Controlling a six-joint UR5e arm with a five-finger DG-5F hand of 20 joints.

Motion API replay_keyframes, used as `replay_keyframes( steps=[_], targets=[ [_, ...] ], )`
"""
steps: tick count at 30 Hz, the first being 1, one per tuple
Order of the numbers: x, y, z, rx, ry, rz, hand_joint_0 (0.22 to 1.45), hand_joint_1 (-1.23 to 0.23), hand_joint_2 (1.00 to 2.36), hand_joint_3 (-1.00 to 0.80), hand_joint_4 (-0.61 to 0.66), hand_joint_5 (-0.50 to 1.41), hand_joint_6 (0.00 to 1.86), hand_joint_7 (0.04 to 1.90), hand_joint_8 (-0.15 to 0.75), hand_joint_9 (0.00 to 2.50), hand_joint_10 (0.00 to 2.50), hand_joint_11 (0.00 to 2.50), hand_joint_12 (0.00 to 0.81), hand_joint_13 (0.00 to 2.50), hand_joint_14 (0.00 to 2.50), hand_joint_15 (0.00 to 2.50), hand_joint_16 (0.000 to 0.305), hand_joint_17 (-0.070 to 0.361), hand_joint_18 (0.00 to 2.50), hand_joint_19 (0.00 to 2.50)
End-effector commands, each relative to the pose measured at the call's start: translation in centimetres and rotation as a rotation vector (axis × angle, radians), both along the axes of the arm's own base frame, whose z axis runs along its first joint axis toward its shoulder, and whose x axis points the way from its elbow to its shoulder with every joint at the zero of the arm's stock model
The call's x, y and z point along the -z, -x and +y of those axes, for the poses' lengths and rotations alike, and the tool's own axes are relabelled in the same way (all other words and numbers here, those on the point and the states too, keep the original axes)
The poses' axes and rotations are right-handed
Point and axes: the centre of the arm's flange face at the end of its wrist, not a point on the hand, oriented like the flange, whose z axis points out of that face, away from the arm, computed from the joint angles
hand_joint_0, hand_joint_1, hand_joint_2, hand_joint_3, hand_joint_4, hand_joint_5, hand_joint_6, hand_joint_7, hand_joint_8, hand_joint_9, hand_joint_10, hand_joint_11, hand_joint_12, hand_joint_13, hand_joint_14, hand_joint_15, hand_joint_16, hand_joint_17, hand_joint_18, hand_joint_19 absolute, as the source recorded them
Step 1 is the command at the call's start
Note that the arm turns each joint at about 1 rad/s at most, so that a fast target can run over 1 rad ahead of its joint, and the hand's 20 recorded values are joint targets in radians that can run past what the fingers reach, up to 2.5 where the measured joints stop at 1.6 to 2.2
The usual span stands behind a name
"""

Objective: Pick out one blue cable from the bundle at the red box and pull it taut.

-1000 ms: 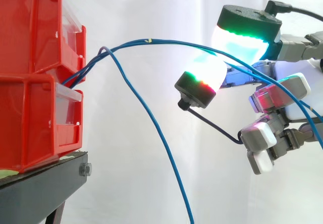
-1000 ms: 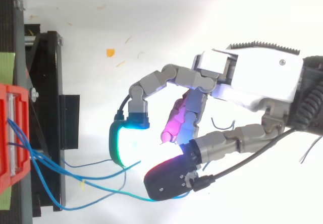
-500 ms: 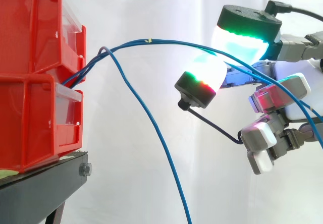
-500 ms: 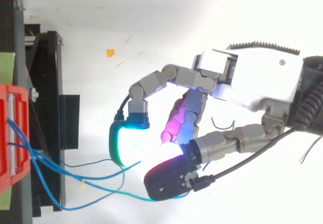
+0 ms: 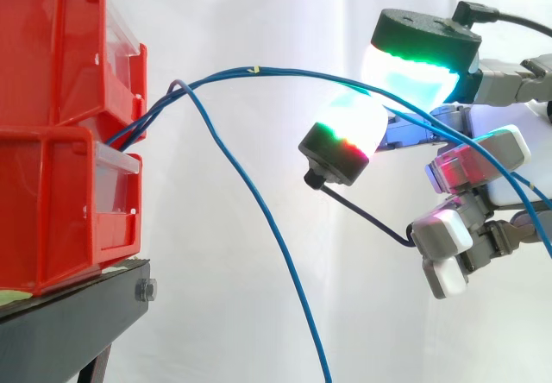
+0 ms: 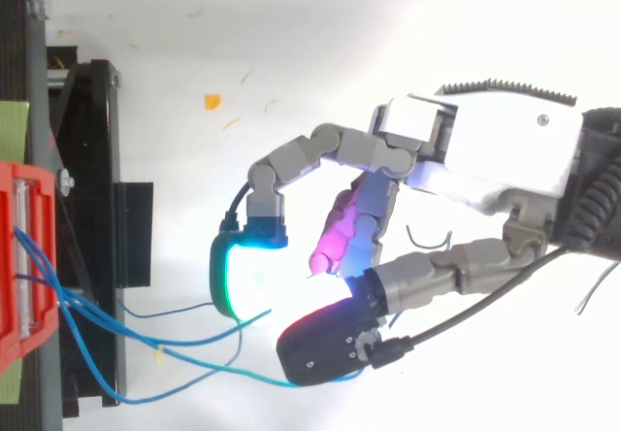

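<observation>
**A:** Where is the task's thing?

**B:** The bundle of thin blue cables (image 5: 148, 117) comes out of the gap between the two stacked red plastic bins (image 5: 52, 141). The bins sit on the black metal stand (image 5: 73, 318), with their front above the stand's right edge in the side view. From there the upper blue cable (image 5: 285, 72) arcs across open air to the robot's grey jointed hand (image 6: 505, 149), well clear of the stand.

**A:** And the fingers?

**B:** They are curled. Two glowing pads (image 5: 412, 71) are drawn close together, and the cable runs in between them, so I read it as a pinch on that cable. The glare hides the exact contact. The other fingers are folded below and hold nothing.

**A:** So which step is this?

**B:** I judge the grasp is made and the pull has not begun. The cable bows upward instead of running straight. A second long blue strand (image 5: 267, 228) hangs slack, down past the stand's edge.

**A:** What does the next move call for?

**B:** The hand should draw away from the bins, roughly along the cable's line, with the pinch kept firm. More than one strand may lie between the pads. If so, only one should end up tight.
</observation>
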Motion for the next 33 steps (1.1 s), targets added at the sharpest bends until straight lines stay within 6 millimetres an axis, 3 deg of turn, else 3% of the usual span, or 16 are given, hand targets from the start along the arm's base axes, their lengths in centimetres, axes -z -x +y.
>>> replay_keyframes(
  steps=[1, 33],
  targets=[
    [0.08, -0.02, 0.00, 0.000, 0.000, 0.001, 0.57, -0.84, 1.12, -0.12, -0.18, 0.00, 0.83, 1.08, 0.304, 1.51, 0.03, 0.69, 0.431, 1.12, 0.02, 0.58, 0.066, 0.148, 0.93, 0.57],
    [-0.02, 0.00, 0.00, 0.000, 0.000, 0.000, 0.58, -0.84, 1.09, -0.12, -0.18, 0.00, 0.83, 1.08, 0.295, 1.49, 0.03, 0.65, 0.432, 1.11, 0.02, 0.59, 0.065, 0.147, 0.92, 0.57]
  ],
)
